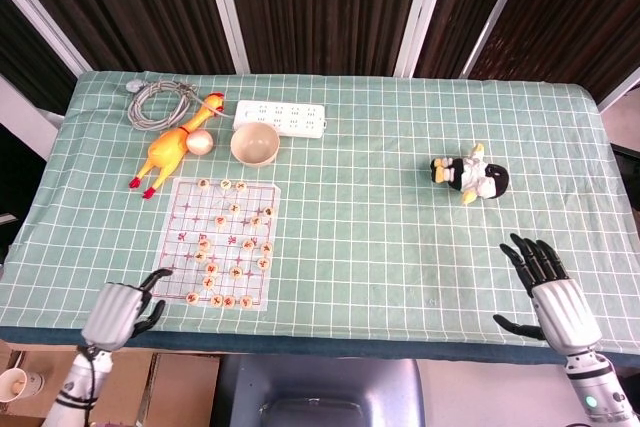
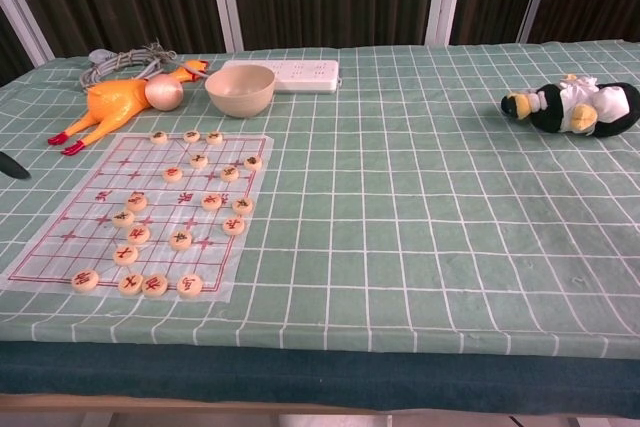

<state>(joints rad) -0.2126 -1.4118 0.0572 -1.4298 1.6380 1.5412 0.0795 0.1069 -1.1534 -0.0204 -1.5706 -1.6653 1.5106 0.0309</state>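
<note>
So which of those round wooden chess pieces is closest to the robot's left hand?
The round wooden chess piece at the board's near-left corner; every other piece lies farther from the left hand.
</note>
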